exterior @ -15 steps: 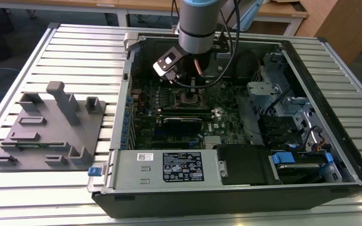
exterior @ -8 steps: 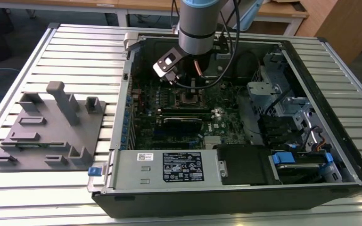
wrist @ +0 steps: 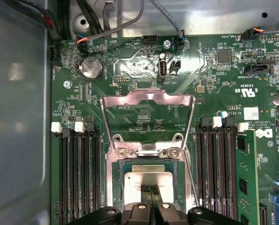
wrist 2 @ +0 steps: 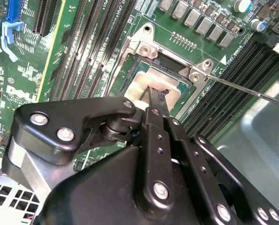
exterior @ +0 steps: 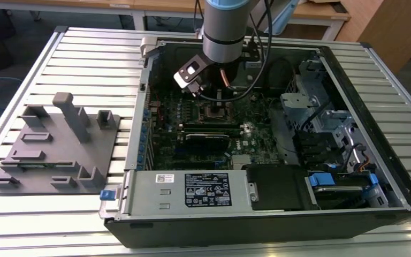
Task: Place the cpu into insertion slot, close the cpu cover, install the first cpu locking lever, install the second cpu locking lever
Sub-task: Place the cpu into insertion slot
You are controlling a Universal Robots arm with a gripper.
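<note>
Slatted table (exterior: 84,48), cpu (wrist: 139,180) seemingly in insertion slot (wrist: 113,178)

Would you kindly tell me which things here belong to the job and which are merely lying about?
Job: silver-grey square cpu; silver-rimmed insertion slot; shiny silver frame-shaped cpu cover; black gripper.
Lying about: grey moulded fixture tray; round silver coin battery; long black memory slots.

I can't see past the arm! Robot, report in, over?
Black gripper shut, tips on small silver-grey square cpu. Cpu lying in silver-rimmed square socket. Shiny silver frame cover flipped open. Nothing blocking.
</note>
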